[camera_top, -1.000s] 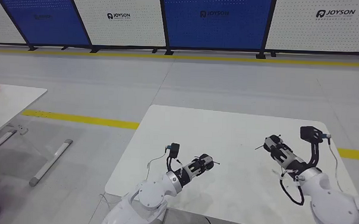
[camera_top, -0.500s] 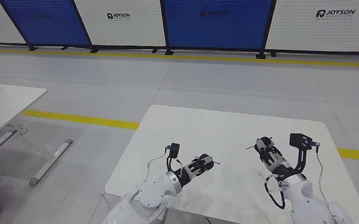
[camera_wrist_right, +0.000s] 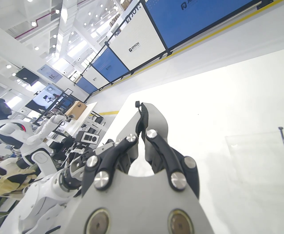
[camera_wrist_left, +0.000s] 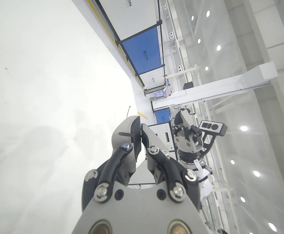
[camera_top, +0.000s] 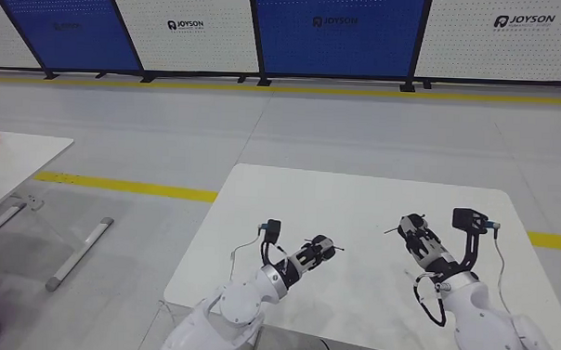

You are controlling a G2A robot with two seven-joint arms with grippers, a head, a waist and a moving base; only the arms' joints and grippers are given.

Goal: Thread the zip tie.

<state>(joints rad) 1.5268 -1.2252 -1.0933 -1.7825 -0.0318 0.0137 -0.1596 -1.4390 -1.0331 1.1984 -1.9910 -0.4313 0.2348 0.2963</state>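
Over the white table, toward its near edge, the left gripper was pinched closed on a thin black strip of plastic. Well apart and facing it, nearer the right edge, the right gripper was clamped on a black zip tie, its head poking past the fingertips

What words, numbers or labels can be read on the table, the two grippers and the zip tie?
Table: none.
Left gripper: none.
Right gripper: none.
Zip tie: none; it is plain black.
Panels behind: a printed logo, not quoted here.
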